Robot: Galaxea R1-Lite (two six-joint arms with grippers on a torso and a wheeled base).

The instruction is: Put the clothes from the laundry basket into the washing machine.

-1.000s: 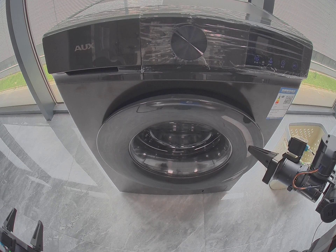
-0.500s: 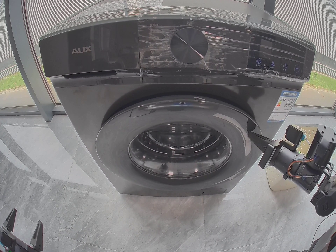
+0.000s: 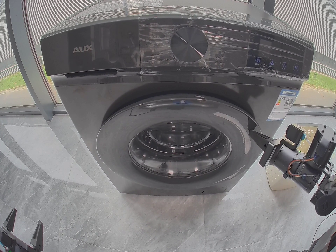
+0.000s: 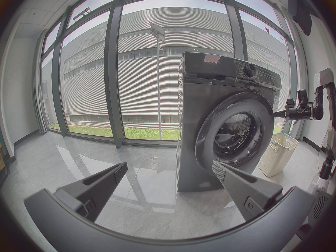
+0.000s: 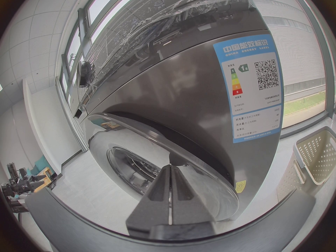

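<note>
The washing machine (image 3: 175, 105) is closed, with bare drum behind its door glass. The laundry basket (image 4: 278, 154) stands just to the machine's right, its perforated inner walls showing. The right gripper (image 3: 252, 134), fingers together, is at the door's right rim; the left gripper (image 3: 22, 224), fingers spread, hangs low, well before the machine.

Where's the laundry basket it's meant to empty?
The cream perforated plastic laundry basket stands on the floor on the robot's right, just right of the dark grey washing machine; in the head view the right gripper sits in front of it.
</note>
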